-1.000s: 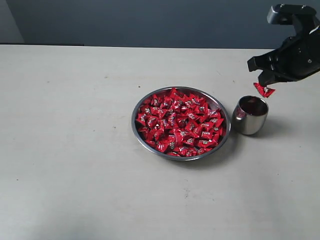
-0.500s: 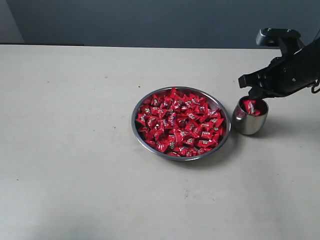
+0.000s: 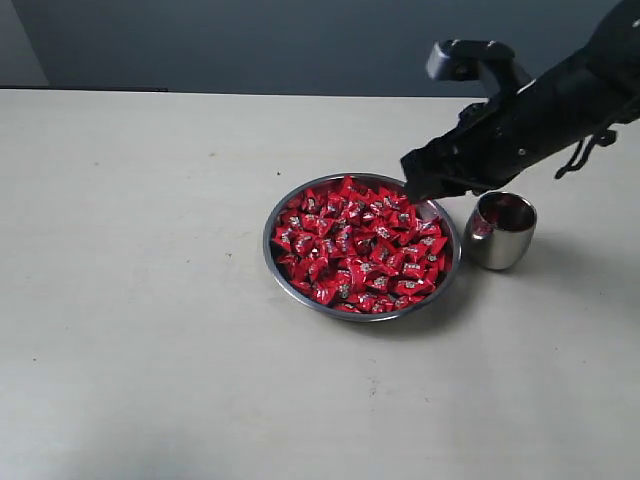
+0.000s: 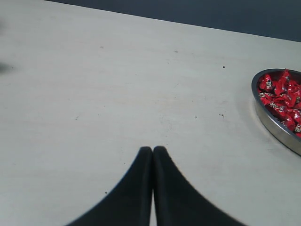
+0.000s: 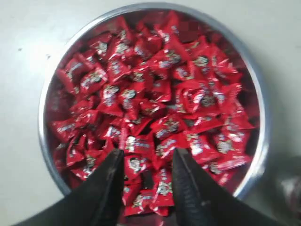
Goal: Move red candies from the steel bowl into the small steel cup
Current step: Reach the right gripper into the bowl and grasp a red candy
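Observation:
The steel bowl (image 3: 275,215) sits mid-table, heaped with red candies (image 3: 360,245). Just to its right stands the small steel cup (image 3: 500,232) with red showing inside. My right gripper (image 3: 412,190) hangs open above the bowl's far right rim, nothing between its fingers. In the right wrist view the right gripper (image 5: 148,157) looks straight down on the red candies (image 5: 155,89) and the steel bowl (image 5: 44,101). The left gripper (image 4: 153,150) is shut over bare table, with the steel bowl (image 4: 273,125) and red candies (image 4: 282,94) off to one side.
The pale table (image 3: 150,300) spreads wide to the left and front of the bowl. A dark wall (image 3: 250,45) runs behind the table's far edge. The left arm does not show in the exterior view.
The right gripper carried a red candy over the cup, let it drop in, then swung left over the bowl with its jaws opened. The left gripper has not changed.

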Tool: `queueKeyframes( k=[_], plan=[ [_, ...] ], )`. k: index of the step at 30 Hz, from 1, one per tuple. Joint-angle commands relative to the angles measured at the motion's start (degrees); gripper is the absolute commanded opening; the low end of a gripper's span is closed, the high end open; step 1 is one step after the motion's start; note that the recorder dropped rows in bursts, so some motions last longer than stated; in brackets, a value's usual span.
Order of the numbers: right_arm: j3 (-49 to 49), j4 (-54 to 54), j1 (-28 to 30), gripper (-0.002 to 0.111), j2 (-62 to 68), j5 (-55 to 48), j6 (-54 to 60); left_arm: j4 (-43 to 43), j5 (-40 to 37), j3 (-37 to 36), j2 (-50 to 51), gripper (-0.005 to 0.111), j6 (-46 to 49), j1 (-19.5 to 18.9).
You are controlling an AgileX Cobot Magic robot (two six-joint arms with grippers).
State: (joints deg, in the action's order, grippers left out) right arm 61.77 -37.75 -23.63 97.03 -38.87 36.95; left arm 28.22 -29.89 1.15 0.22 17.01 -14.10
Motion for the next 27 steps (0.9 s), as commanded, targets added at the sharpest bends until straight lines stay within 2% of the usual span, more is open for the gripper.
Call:
queueKeyframes(
  k=[1, 6, 17, 20, 24, 25, 27],
  plan=[
    [0.21, -0.24, -5.44, 0.034, 4.00, 1.05, 1.02, 0.05, 0.14, -0.10, -0.22, 0.000, -0.09, -0.09],
    [2.06, 0.32, -8.99, 0.048, 9.52, 3.66, 1.02, 0.05, 0.14, -0.10, -0.22, 0.000, -0.09, -0.09],
    [6.15, 0.38, -9.04, 0.047, 19.36, 5.69, 0.41, 0.05, 0.14, -0.10, -0.22, 0.000, -0.09, -0.09],
    [6.15, 1.54, -9.04, 0.035, 20.55, 6.45, -1.79, 0.05, 0.14, -0.10, -0.22, 0.000, -0.09, -0.09],
    [6.15, 4.46, -9.04, 0.003, 20.39, 5.93, -5.05, 0.05, 0.14, -0.10, -0.22, 0.000, -0.09, -0.09],
    [6.15, 4.46, -9.04, 0.000, 20.21, 5.51, -5.56, 0.05, 0.14, -0.10, -0.22, 0.000, -0.09, -0.09],
    [6.15, 4.97, -9.04, 0.000, 19.05, 4.67, -6.08, 0.05, 0.28, -0.10, -0.22, 0.000, -0.09, -0.09]
  ],
)
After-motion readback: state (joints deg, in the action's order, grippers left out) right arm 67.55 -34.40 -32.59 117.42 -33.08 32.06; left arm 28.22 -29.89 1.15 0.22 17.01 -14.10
